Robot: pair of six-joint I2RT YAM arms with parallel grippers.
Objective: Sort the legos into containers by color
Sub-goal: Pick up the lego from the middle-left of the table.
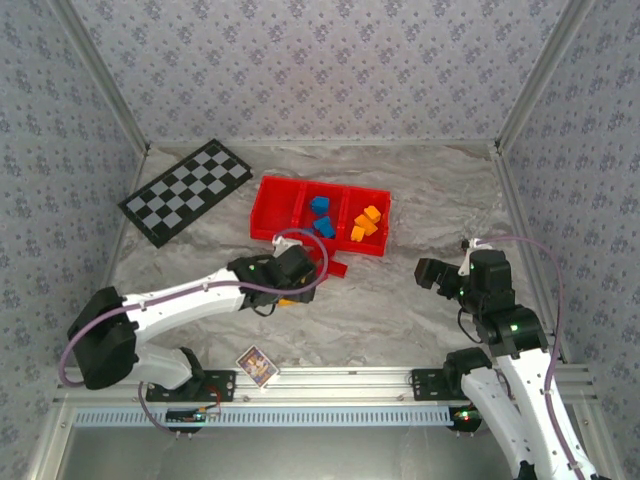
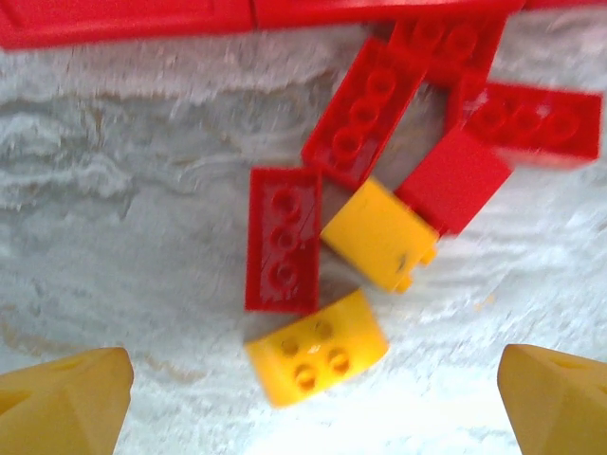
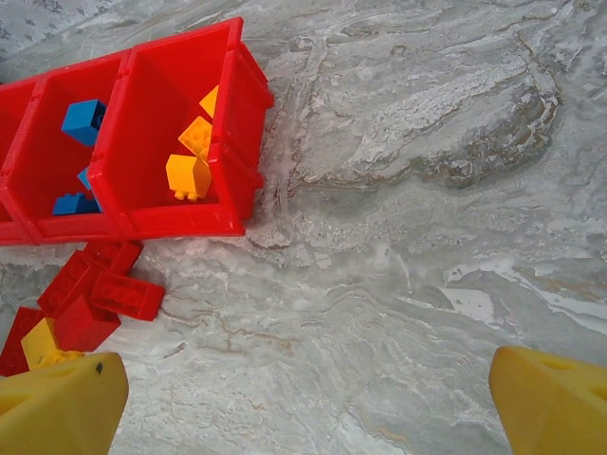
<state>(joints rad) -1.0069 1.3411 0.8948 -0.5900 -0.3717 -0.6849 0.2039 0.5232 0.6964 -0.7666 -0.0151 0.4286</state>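
Left gripper (image 2: 311, 403) hung spread over yellow brick (image 2: 316, 358) | best straddled squarely, clear of neighbouring red brick (image 2: 283, 239) | right gripper (image 3: 303, 403) spread too.

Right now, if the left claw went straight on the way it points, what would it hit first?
Probably the small orange-yellow plastic brick lying studs-up just ahead of the open left gripper, with a flat red brick right beyond it; depth is unclear.

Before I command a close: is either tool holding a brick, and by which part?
Nothing is held. The left tool hangs open above a small yellow plastic brick; the right tool is open over the marbled table.
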